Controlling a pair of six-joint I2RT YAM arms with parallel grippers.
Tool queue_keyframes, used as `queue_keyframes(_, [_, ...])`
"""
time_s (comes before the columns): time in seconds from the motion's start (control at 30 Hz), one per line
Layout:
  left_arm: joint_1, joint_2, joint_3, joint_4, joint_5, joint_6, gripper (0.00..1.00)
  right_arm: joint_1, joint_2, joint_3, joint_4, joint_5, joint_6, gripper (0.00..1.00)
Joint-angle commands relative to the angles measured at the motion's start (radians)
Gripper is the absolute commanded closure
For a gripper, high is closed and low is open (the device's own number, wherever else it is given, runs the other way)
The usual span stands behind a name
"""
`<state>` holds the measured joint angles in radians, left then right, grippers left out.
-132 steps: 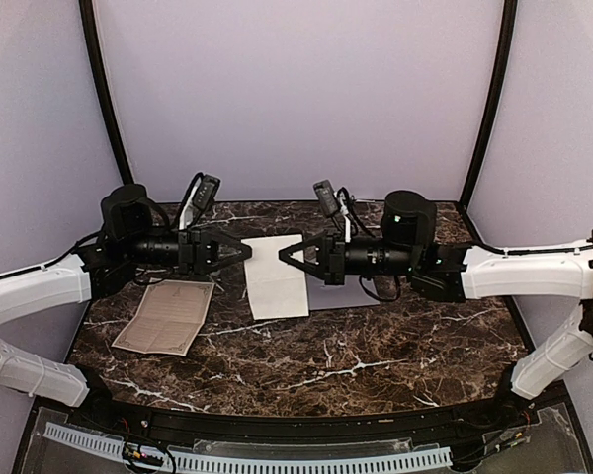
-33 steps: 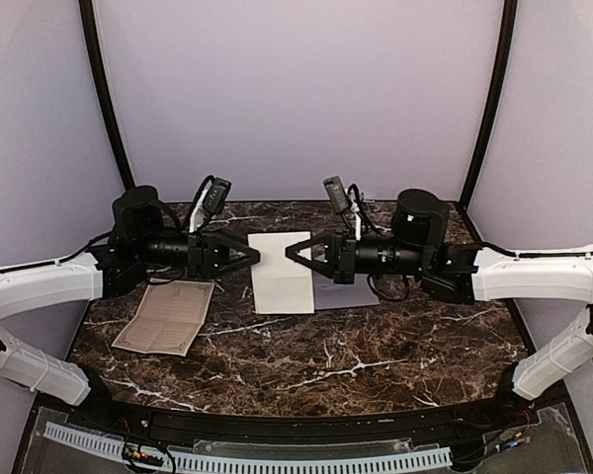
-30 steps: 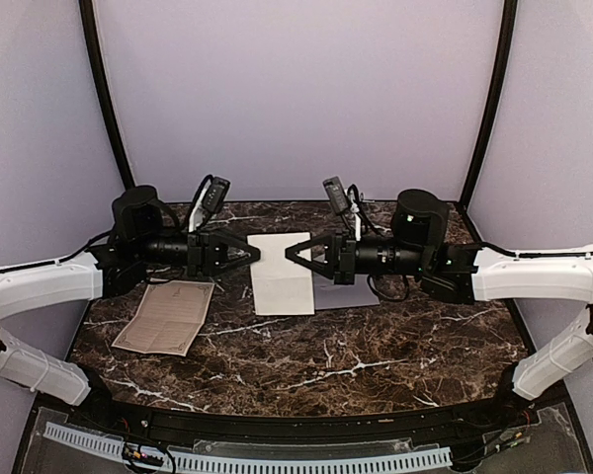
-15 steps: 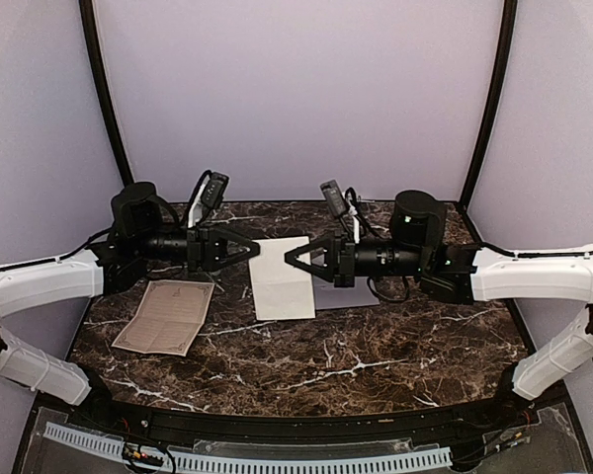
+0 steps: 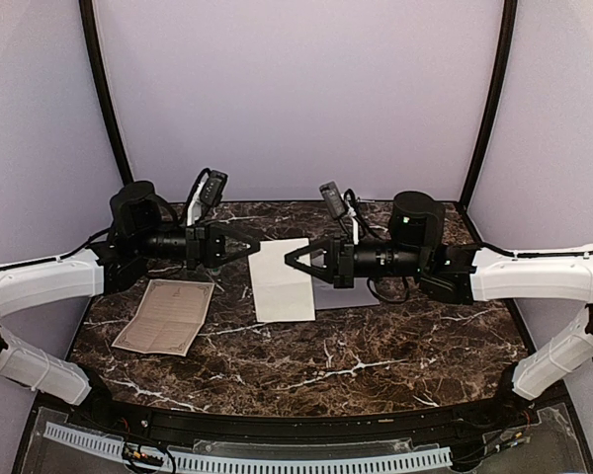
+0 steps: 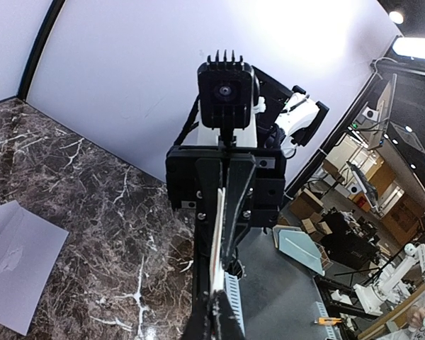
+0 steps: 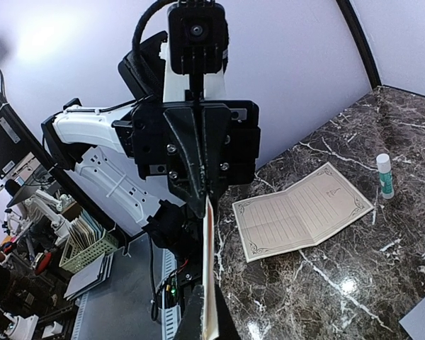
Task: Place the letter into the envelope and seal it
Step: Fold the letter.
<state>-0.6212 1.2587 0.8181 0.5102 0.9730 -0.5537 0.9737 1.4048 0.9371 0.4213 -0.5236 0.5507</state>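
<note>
The left gripper (image 5: 250, 246) is clamped on a white rectangular paper sheet (image 5: 282, 286), probably the letter, also pinched by the right gripper (image 5: 288, 259). The pale grey-lavender paper envelope (image 6: 18, 276) is seen flat on the table (image 5: 376, 355), unfilled, unsealed: 2 steps remain.

The table (image 5: 376, 346) is glossy, marble-like stone. On it the envelope (image 6: 21, 273) is matt, smooth paper; above it the white sheet (image 5: 282, 286) is thin paper.

One white sheet (image 5: 282, 281), one tan sheet (image 5: 166, 316). One envelope (image 6: 18, 265) and one glue stick (image 7: 384, 176).
</note>
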Motion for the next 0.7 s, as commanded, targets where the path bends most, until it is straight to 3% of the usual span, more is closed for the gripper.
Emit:
queue_keyframes(0.0, [0.008, -0.012, 0.006, 0.05, 0.024, 0.006, 1.0, 0.005, -0.019, 0.014, 0.028, 0.037, -0.016, 1.0])
queue_keyframes(0.03, [0.008, -0.011, 0.004, 0.04, 0.028, 0.006, 0.96, 0.006, -0.024, 0.013, 0.028, 0.05, -0.017, 1.0])
queue_keyframes(0.07, [0.008, -0.01, -0.002, 0.034, 0.031, 0.007, 0.72, 0.004, -0.031, 0.009, 0.029, 0.063, -0.017, 1.0])
queue_keyframes(0.13, [0.006, -0.006, -0.012, 0.008, 0.046, 0.012, 0.5, 0.005, -0.042, 0.006, 0.035, 0.084, -0.02, 1.0])
queue_keyframes(0.17, [0.002, -0.009, -0.025, 0.004, 0.048, 0.014, 0.48, 0.004, -0.046, 0.005, 0.037, 0.093, -0.02, 1.0])
queue_keyframes(0.2, [-0.001, -0.012, -0.031, -0.003, 0.047, 0.016, 0.48, 0.005, -0.05, 0.005, 0.039, 0.1, -0.022, 1.0])
queue_keyframes(0.27, [-0.005, -0.02, -0.047, -0.013, 0.048, 0.02, 0.6, 0.004, -0.054, 0.006, 0.04, 0.11, -0.024, 1.0])
queue_keyframes(0.3, [-0.007, -0.023, -0.054, -0.018, 0.05, 0.023, 0.87, 0.004, -0.055, 0.006, 0.044, 0.117, -0.024, 1.0])
queue_keyframes(0.37, [-0.012, -0.029, -0.063, -0.027, 0.055, 0.028, 0.99, 0.004, -0.055, 0.006, 0.051, 0.122, -0.021, 1.0])
queue_keyframes(0.43, [-0.021, -0.032, -0.069, -0.036, 0.056, 0.032, 0.96, 0.004, -0.055, 0.006, 0.059, 0.123, -0.018, 1.0])
queue_keyframes(0.47, [-0.027, -0.031, -0.071, -0.043, 0.058, 0.03, 0.86, 0.004, -0.054, 0.006, 0.062, 0.123, -0.015, 1.0])
queue_keyframes(0.5, [-0.029, -0.029, -0.075, -0.044, 0.059, 0.026, 0.66, 0.004, -0.053, 0.005, 0.067, 0.124, -0.012, 1.0])
queue_keyframes(0.57, [-0.038, -0.027, -0.082, -0.04, 0.061, 0.023, 0.56, 0.005, -0.053, 0.005, 0.075, 0.123, -0.01, 1.0])
queue_keyframes(0.6, [-0.043, -0.029, -0.084, -0.036, 0.061, 0.022, 0.58, 0.004, -0.052, 0.005, 0.076, 0.124, -0.01, 1.0])
queue_keyframes(0.63, [-0.045, -0.03, -0.089, -0.035, 0.061, 0.023, 0.75, 0.004, -0.053, 0.006, 0.078, 0.126, -0.009, 1.0])
queue_keyframes(0.67, [-0.049, -0.03, -0.09, -0.034, 0.061, 0.022, 0.86, 0.005, -0.053, 0.006, 0.077, 0.128, -0.011, 1.0])
